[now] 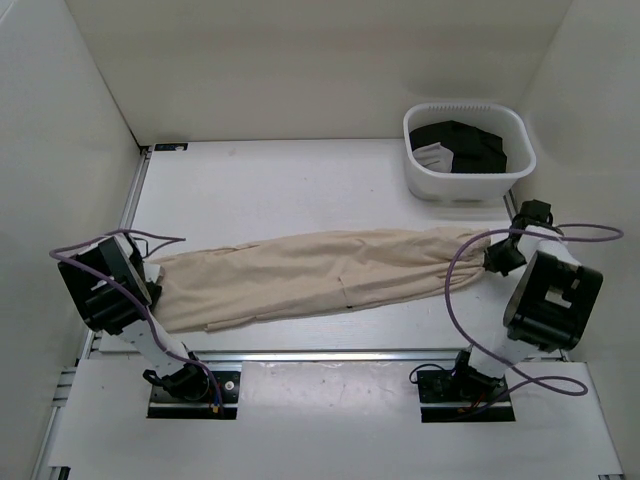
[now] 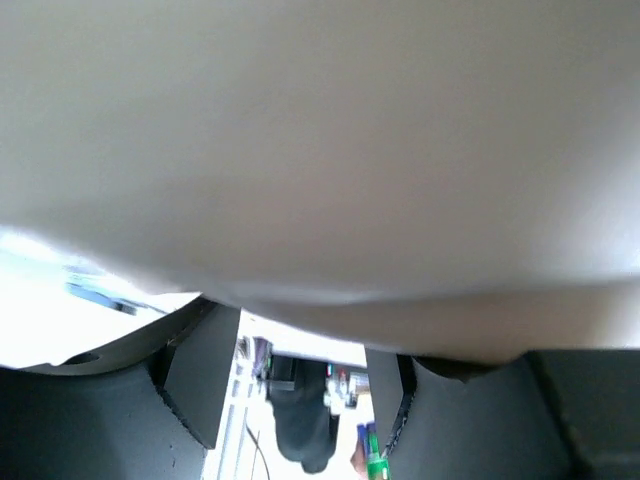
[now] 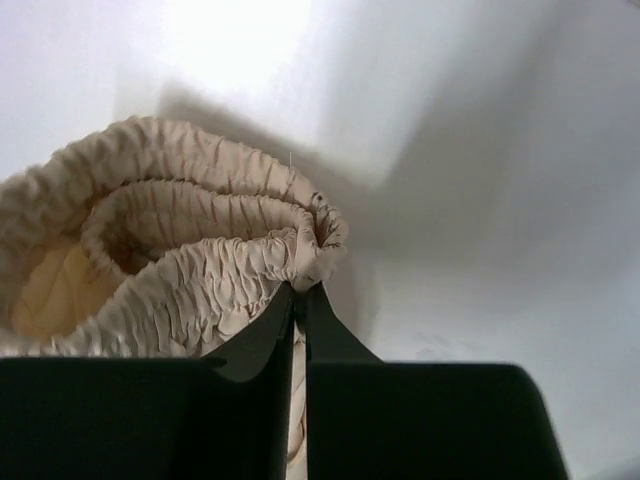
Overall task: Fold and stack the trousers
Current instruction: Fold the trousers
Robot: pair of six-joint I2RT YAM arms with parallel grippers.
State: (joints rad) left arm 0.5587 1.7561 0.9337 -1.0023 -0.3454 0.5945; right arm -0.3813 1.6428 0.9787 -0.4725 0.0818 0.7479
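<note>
the right gripper (image 3: 298, 292) is clamped on just the gathered rim of the trousers (image 1: 320, 275), so lifting may slip it loose. the left gripper (image 2: 300, 335) is half apart against cloth; i cannot tell whether it holds.

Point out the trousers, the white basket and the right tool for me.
trousers (image 1: 320, 275), top external view, middle of the spread fabric.
white basket (image 1: 462, 190), top external view, its near outer wall.
right tool (image 3: 300, 292), right wrist view, between the fingertips, shut on the trousers' gathered edge.
</note>
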